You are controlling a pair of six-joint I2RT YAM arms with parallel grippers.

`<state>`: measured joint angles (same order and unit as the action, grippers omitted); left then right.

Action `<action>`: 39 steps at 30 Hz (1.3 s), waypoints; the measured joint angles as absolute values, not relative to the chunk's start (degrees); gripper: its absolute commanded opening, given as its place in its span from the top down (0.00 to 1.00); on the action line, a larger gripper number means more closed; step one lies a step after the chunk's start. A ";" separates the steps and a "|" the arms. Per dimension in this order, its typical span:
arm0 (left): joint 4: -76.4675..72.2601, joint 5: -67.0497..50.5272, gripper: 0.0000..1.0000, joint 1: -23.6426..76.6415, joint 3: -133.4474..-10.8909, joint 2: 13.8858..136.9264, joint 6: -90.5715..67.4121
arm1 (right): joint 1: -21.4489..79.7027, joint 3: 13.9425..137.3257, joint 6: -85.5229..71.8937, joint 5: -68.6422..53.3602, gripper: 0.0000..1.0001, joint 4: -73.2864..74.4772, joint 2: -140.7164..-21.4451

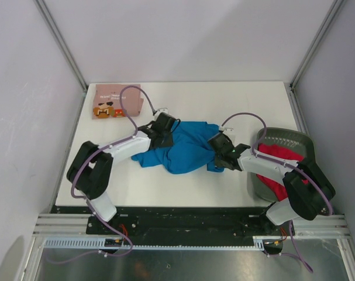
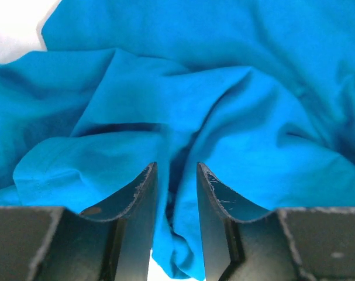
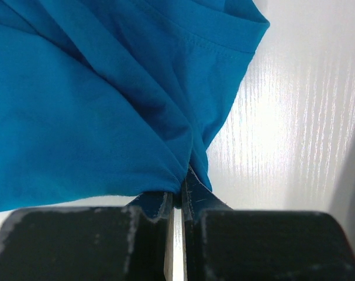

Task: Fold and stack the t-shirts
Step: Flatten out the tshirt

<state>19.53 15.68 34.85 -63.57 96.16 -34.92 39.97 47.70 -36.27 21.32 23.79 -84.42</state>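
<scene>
This is a robot lab: white table (image 1: 224, 105) between plain walls (image 1: 189, 35) and metal bars (image 1: 61, 44), two arms (image 1: 124, 146) at its edge.

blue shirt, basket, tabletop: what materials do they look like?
blue t-shirt: soft matte knit, likely cotton jersey; drapes in folds, stitched hem.
basket: dark grey, probably rigid moulded plastic; slotted wall.
table: white, semi-gloss, faint grain lines; laminate or painted board, cannot tell which.
</scene>
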 measured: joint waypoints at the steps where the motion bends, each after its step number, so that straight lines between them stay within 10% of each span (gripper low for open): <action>1: 19.70 16.27 0.62 34.98 -63.57 96.97 -34.72 | 39.88 47.59 -36.27 21.21 1.00 23.68 -84.42; 16: 21.02 19.66 0.66 35.03 -66.17 103.24 -33.87 | 39.03 45.10 -36.27 19.64 1.00 21.93 -83.50; 29: 21.30 21.15 1.00 35.16 -65.80 103.09 -34.06 | 38.68 44.97 -36.25 18.57 1.00 21.52 -83.44; 39: 22.41 23.92 1.00 31.86 -44.47 72.53 -44.71 | 38.50 44.80 -36.21 17.89 1.00 21.28 -83.44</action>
<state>22.41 23.92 31.86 -44.47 72.53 -44.71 38.50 44.80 -36.21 17.89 21.28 -83.44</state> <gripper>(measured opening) 0.003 0.052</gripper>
